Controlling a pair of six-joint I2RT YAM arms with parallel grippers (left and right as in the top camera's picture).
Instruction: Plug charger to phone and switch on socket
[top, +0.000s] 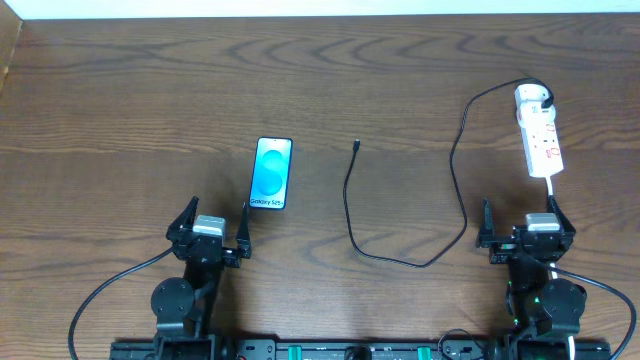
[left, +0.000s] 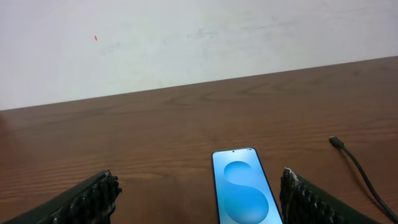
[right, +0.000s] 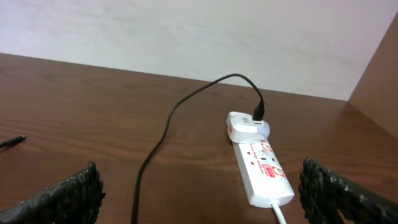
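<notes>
Phone (top: 273, 173) lies just ahead of the spread, empty left hand (top: 217, 211); right hand (top: 520, 209) likewise spread.

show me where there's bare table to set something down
Widest bare table: left of the phone, and the far band beyond it. Narrower: between phone and charger. Crowded on the right, where the charger loops to the socket.

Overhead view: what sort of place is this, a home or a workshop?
Probably a robotics test bench: the left gripper and right gripper sit at the edge of a wooden table by a white wall, with a phone, charger and socket laid out.
</notes>
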